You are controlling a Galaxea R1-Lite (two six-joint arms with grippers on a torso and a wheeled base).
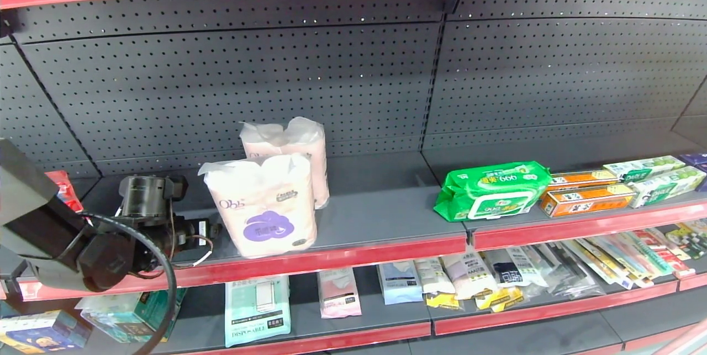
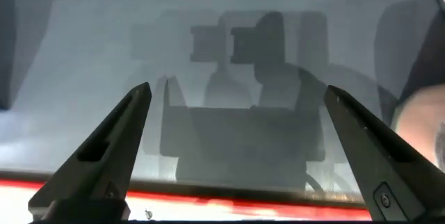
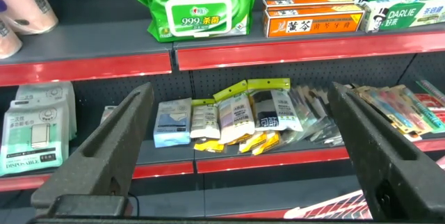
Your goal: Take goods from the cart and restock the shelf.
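Note:
Two white paper-roll packs stand on the grey middle shelf, one with a purple label in front and another behind it. My left arm reaches over that shelf just left of the front pack. My left gripper is open and holds nothing, pointing over the bare shelf board above its red front edge. A pale edge of a pack shows to one side. My right gripper is open and holds nothing, facing the shelves from a distance.
A green wipes pack, orange boxes and green-white boxes fill the right shelf section. Small hanging packs line the shelf below. Bare board lies between the paper packs and the wipes.

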